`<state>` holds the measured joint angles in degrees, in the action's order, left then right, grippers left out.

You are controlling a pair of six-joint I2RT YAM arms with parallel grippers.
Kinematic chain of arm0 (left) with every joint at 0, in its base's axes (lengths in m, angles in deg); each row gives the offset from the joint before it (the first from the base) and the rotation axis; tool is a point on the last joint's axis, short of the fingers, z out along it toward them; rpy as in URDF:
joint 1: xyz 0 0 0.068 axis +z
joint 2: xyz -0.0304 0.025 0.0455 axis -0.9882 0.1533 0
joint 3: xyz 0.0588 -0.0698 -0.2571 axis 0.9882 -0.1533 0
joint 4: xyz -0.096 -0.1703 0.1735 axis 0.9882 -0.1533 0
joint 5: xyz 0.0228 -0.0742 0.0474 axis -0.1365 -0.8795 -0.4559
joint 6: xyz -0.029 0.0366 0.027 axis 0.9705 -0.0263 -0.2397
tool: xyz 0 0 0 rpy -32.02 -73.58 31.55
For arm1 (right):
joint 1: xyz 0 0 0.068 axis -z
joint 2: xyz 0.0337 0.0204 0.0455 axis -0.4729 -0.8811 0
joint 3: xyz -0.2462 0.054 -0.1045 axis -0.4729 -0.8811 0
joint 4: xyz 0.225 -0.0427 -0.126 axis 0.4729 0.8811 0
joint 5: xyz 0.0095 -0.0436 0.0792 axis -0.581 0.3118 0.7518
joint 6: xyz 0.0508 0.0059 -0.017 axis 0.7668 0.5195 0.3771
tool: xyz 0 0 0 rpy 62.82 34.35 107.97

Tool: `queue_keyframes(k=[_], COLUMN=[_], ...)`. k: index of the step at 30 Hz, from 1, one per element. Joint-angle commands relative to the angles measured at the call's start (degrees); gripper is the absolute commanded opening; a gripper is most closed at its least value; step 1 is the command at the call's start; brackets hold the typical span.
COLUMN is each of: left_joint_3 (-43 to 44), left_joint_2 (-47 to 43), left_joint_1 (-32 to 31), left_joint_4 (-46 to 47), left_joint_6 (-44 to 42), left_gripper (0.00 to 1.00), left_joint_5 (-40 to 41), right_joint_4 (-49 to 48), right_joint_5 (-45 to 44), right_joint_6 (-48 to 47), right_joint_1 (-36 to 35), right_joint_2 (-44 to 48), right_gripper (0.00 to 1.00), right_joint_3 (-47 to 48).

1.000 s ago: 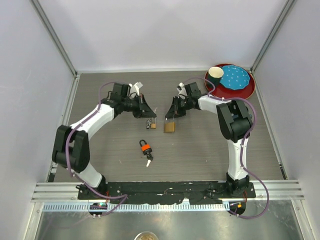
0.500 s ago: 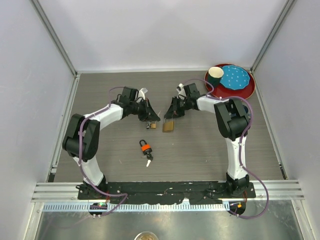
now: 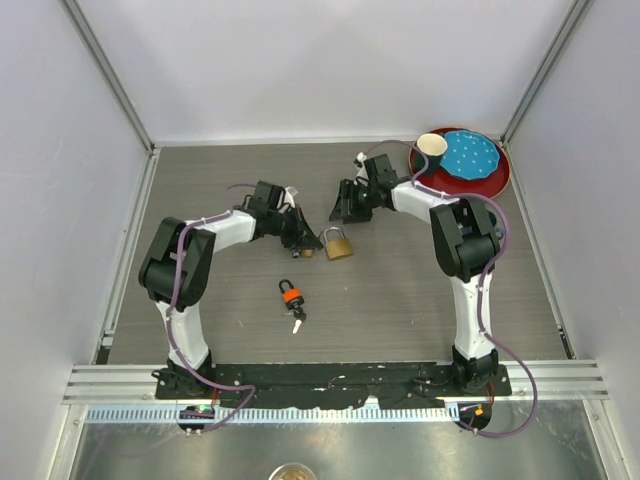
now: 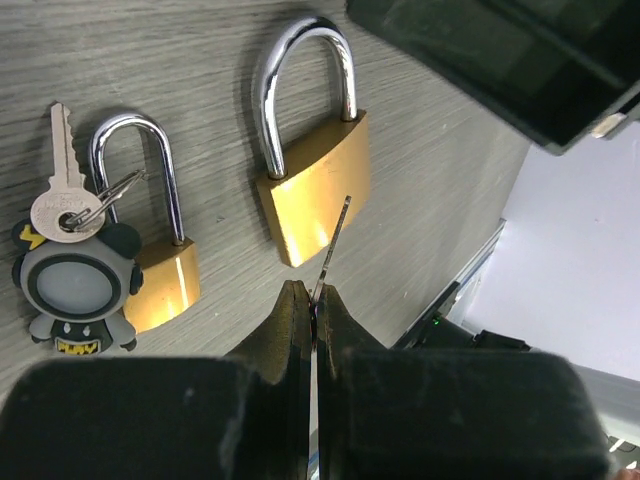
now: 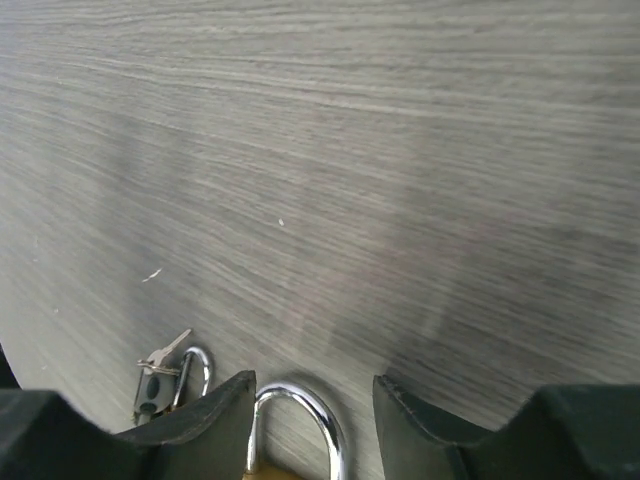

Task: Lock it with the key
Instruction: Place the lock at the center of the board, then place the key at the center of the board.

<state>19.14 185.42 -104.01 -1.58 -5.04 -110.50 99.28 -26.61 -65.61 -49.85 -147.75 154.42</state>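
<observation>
While the orange padlock (image 3: pixel 291 294), its own key hanging from it, lies nearest the bases, work centres mid-table (image 3: pixel 400 300). Here the left gripper (image 4: pixel 312 300) is clamped fully shut on a bare key (image 4: pixel 333 245), blade edge-on, tip over the face of the large brass padlock (image 4: pixel 315 190), not in the keyway. That padlock lies flat, both shackle legs seated; locked or not, cannot tell. A small brass padlock (image 4: pixel 165 275) with key ring lies just beside it. Beyond, the right gripper (image 3: pixel 342 210) has its jaws apart, shackle showing between them, no contact, holding nothing. Judgement: key in hand; setting it down remains. Far right: red plate (image 3: pixel 497 178), cup (image 3: pixel 432 148).
</observation>
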Motion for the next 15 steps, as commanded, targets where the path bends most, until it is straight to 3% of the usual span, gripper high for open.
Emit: queue_keyframes(k=[1, 6, 10, 15], left_joint_3=[1.5, 2.1, 2.3, 4.2], left_joint_2=[0.8, 1.4, -0.9, -5.5], left_joint_1=[-1.4, -2.0, -2.0, -2.0], left_joint_4=[1.6, 0.4, -0.9, -4.0], left_joint_6=[1.0, 0.6, -0.2, -1.9], left_gripper=[0.06, 0.13, 0.44, 0.6], left_joint_5=[1.5, 2.8, 4.6, 8.3], right_joint_4=[4.3, 5.6, 5.6, 5.3], right_joint_5=[-8.5, -10.2, -9.5, -8.5], right_joint_6=[-3.3, -3.6, -3.2, -2.7], right_joint_1=[0.4, 0.3, 0.3, 0.3], right_joint_2=[3.1, 5.3, 8.8, 14.4], right_gripper=[0.59, 0.63, 0.65, 0.69], right_joint_3=[2.6, 2.6, 1.8, 0.1])
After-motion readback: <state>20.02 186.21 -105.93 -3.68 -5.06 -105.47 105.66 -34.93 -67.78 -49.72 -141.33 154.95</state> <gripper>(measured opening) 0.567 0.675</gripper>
